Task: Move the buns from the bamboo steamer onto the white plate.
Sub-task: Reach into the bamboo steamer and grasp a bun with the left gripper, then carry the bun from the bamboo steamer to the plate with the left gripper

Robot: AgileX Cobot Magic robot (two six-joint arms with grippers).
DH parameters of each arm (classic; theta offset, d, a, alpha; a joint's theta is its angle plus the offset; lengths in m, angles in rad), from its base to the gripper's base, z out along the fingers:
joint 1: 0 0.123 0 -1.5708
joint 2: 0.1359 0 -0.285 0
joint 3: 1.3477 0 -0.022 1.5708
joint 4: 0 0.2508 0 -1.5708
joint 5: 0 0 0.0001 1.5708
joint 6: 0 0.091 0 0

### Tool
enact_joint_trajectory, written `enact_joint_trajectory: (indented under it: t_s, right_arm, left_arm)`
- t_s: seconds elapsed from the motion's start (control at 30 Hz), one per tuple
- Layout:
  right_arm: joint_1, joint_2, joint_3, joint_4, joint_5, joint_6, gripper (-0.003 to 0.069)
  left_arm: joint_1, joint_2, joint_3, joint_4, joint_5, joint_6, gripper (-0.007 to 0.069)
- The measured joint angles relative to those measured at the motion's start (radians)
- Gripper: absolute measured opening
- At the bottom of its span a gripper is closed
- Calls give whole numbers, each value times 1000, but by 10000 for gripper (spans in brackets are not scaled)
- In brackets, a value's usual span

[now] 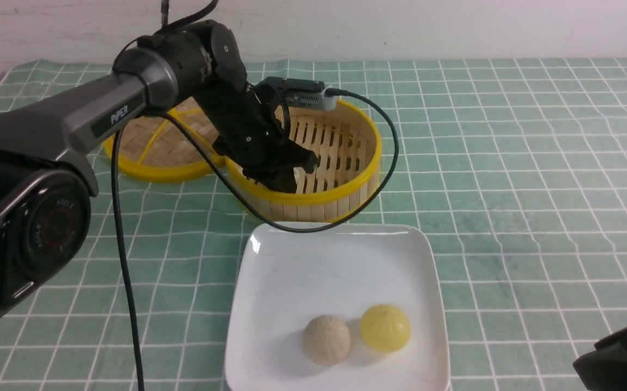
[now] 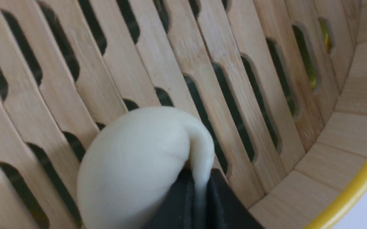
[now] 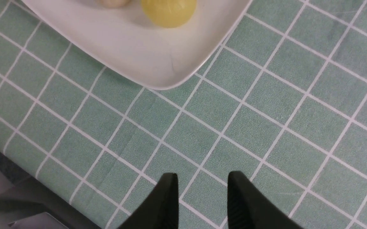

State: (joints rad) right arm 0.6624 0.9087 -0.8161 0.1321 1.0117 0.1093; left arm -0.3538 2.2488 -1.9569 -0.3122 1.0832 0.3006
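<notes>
Because the left pincer (image 2: 199, 203) is clamped on only a thin fold of the third bun (image 2: 132, 165), with most of the ball bulging out to one side of its tips, the hold looks weak. That bun is low inside the steamer (image 1: 346, 193), near the wall; whether it rests on the slats I cannot tell. To this pincer's left, right beside the steamer, lies the lid (image 1: 150, 157). Nearer the robot than the pincer, just past the steamer's rim, is the plate (image 1: 313, 260), with a beige bun (image 1: 326, 340) and a yellow bun (image 1: 385, 327) side by side at its near end. Far to the right, the right pincer (image 3: 202, 175) hangs over the cloth (image 1: 509, 163) with its jaws apart, holding nothing, the plate's corner ahead of its tips.

The soft skin may slide out of the pinch on the lift and drop the bun back. Hanging off-centre, the bun may also catch the wall or rim. The cable (image 1: 292, 225) sagging onto the plate's far edge could drag across it.

Count: three buns, one in the steamer and two on the plate. There is one steamer, one lid, one plate and two pincers.
</notes>
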Motion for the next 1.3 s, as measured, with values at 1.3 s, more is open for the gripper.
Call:
enact_joint_trajectory:
  t_s: [1.3]
  right_arm:
    - [0, 0, 0, 10, 25, 0, 239]
  left_arm:
    - [-50, -653, 668, -41, -27, -79, 27]
